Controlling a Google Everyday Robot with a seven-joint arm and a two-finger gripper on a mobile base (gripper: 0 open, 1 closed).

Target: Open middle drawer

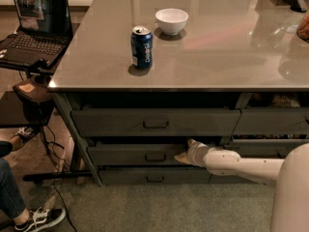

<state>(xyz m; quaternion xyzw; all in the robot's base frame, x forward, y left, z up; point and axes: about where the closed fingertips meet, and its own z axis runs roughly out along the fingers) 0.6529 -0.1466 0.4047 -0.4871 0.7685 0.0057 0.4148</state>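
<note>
The middle drawer (pixel 140 154) is a wide dark grey front with a small loop handle (pixel 155 156) at its centre. It sits under the taller top drawer (pixel 154 122) and above the slim bottom drawer (pixel 154 176). A dark gap shows along its top edge. My gripper (pixel 186 151), on a white arm (pixel 241 166) coming in from the right, is against the right end of the middle drawer's front, to the right of the handle.
On the grey tabletop (pixel 217 47) stand a blue soda can (pixel 141 46) and a white bowl (pixel 171 21). A laptop (pixel 36 25) on a side stand is at the left. A person's leg and shoe (pixel 36 220) are at the lower left. More drawers (pixel 273 121) lie to the right.
</note>
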